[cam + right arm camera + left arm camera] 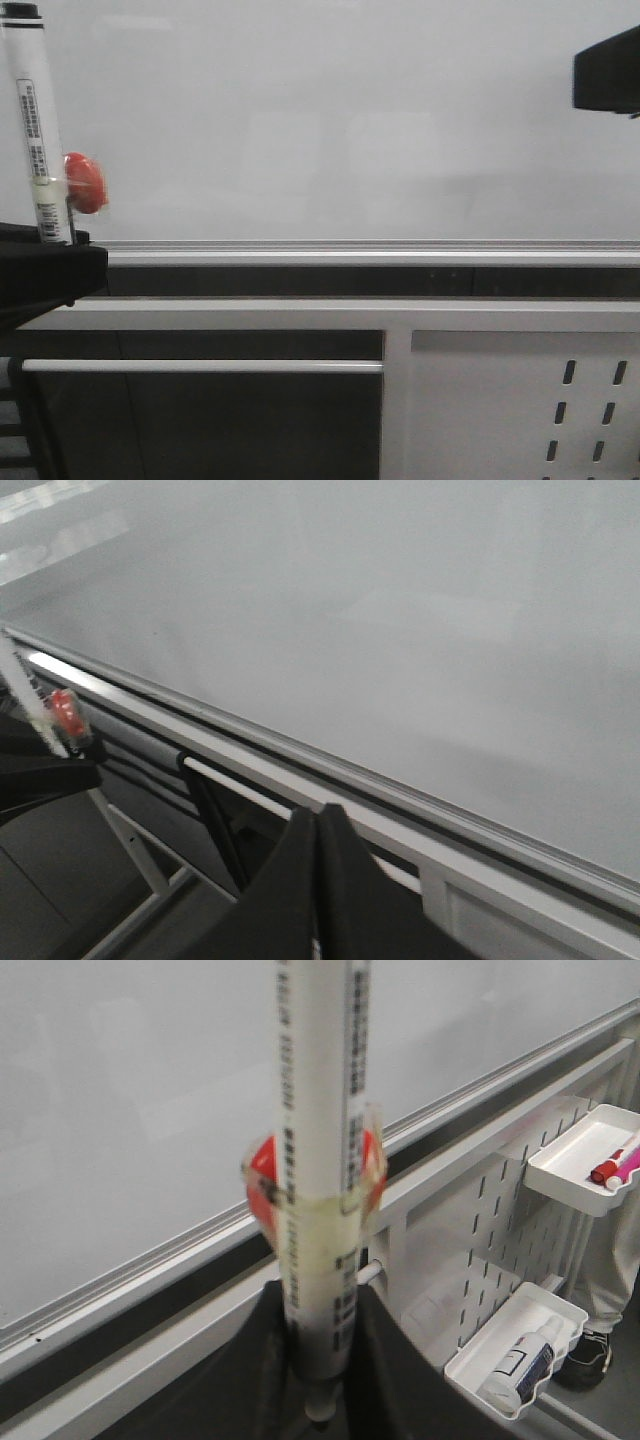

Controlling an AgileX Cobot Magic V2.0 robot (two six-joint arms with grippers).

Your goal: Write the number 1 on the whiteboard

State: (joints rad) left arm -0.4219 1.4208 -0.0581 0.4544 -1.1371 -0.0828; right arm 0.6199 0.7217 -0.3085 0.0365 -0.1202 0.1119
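Observation:
The whiteboard (350,120) fills the upper part of the front view, glossy white and bare where it shows. The number 1 is out of view. My left gripper (50,262) is shut on a white marker (35,130) with a barcode label. The marker stands upright at the far left, with a red piece (85,182) fixed to its side. In the left wrist view the marker (320,1160) rises from between the black fingers (250,1360). My right gripper (318,818) is shut on nothing, near the board's lower frame; its dark body (608,68) shows at the upper right.
A silver frame edge (370,250) runs along the board's foot. Below it is a white metal panel with oval slots (520,400) and a white rod (200,366). Two white trays hang there, one with coloured markers (585,1155), one with a bottle (515,1360).

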